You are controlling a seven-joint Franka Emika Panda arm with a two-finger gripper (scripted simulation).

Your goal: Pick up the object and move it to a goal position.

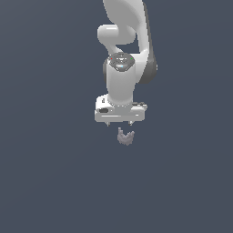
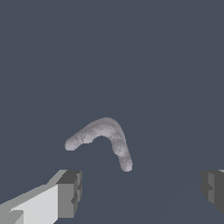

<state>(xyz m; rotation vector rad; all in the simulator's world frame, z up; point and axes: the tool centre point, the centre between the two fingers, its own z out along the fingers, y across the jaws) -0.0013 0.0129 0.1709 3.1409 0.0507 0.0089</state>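
Observation:
The object [image 1: 125, 136] is a small pale grey-lilac lumpy piece, bent like a boomerang with two prongs. In the exterior view it lies on the dark grey floor just below the white gripper [image 1: 119, 123]. In the wrist view the object [image 2: 105, 135] lies ahead of the gripper [image 2: 142, 190], nearer to one finger than to the other. The fingers [image 2: 70, 192] stand wide apart with nothing between them. The gripper is open and empty and hangs a little above the object.
The white arm [image 1: 123, 50] rises from the gripper out of the top of the exterior view. The plain dark grey surface [image 1: 54, 173] spreads all around; nothing else shows on it.

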